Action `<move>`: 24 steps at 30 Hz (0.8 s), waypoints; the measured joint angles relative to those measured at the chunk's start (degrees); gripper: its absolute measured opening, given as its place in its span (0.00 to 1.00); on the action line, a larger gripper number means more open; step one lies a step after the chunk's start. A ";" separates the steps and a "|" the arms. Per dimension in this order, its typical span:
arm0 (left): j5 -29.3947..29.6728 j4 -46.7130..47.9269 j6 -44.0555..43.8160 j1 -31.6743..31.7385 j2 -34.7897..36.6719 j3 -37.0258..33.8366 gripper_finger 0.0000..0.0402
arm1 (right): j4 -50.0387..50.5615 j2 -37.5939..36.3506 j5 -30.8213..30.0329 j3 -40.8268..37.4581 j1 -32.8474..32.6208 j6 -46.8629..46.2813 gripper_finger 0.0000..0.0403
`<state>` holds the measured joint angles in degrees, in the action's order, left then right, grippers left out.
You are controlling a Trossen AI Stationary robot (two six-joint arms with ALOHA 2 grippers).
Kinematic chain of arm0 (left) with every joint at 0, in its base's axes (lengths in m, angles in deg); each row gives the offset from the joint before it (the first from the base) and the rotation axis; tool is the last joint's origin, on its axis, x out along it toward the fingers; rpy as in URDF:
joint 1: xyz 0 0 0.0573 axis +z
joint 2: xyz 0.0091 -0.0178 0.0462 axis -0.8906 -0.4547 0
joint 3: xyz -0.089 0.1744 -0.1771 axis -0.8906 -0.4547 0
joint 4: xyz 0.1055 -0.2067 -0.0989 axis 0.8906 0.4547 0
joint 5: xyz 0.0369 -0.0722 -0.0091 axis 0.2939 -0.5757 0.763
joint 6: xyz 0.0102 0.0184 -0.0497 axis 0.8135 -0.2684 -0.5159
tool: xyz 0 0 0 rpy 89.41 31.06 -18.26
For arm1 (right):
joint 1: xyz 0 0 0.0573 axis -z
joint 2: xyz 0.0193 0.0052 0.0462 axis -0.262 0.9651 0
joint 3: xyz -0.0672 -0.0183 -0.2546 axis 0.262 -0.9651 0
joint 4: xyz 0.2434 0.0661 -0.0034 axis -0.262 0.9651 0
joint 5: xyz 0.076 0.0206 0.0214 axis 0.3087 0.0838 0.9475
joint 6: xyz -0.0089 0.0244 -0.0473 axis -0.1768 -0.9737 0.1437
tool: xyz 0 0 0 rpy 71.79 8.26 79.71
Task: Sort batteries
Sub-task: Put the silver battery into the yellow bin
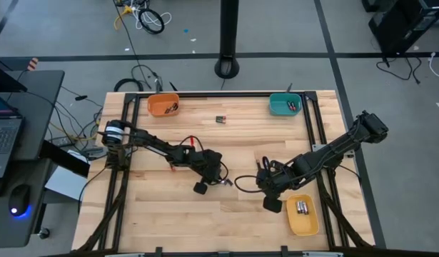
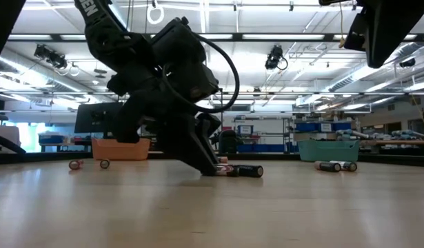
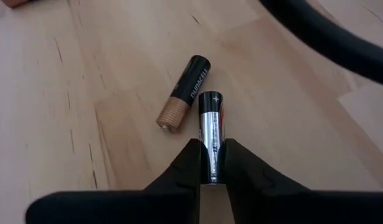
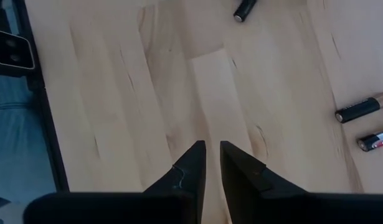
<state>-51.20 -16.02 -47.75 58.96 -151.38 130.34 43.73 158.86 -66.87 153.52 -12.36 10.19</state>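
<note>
A silvery battery [image 3: 210, 121] lies on the wooden table [image 1: 169, 214] with a black and copper battery [image 3: 184, 93] close beside it. My left gripper [image 3: 211, 163] is near the table's middle [image 1: 220, 180], slanting down, shut on the silvery battery. My right gripper [image 4: 212, 152] hangs above bare wood beside the yellow bin [image 1: 303, 216]. Only a narrow gap shows between its fingers, and nothing is in it. More batteries lie near it [image 4: 359, 111]. My left gripper pinches the silvery battery's near end [image 3: 210, 149] between its two fingers, one on each side. The fingers slant down from the table's left and lie along the battery, which runs on ahead of them. The battery lies on the table [image 2: 245, 170].
An orange bin [image 1: 163, 106] and a teal bin [image 1: 285, 105] stand at the far edge, with loose batteries [image 1: 220, 120] between them. The yellow bin holds batteries [image 1: 301, 208]. In the low view more loose batteries [image 2: 336, 166] lie on the table.
</note>
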 joint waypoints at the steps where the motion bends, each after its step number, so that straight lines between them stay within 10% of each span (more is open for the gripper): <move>1: 0.18 0.08 0.00 -0.12 0.34 -0.06 0.13 | -0.30 0.00 0.01 0.00 -0.01 0.00 0.14; 14: -3.30 -0.40 -5.33 -0.26 11.28 -0.29 0.13 | -14.71 0.43 -16.92 0.00 -1.40 6.74 0.12; 24: -13.98 -13.14 -18.55 1.32 13.01 -0.24 0.13 | -23.86 1.11 -29.83 -0.07 -1.42 22.08 0.37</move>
<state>-65.18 -29.16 -66.31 60.28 -138.37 130.09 19.88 159.97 -96.70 153.45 -13.78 32.27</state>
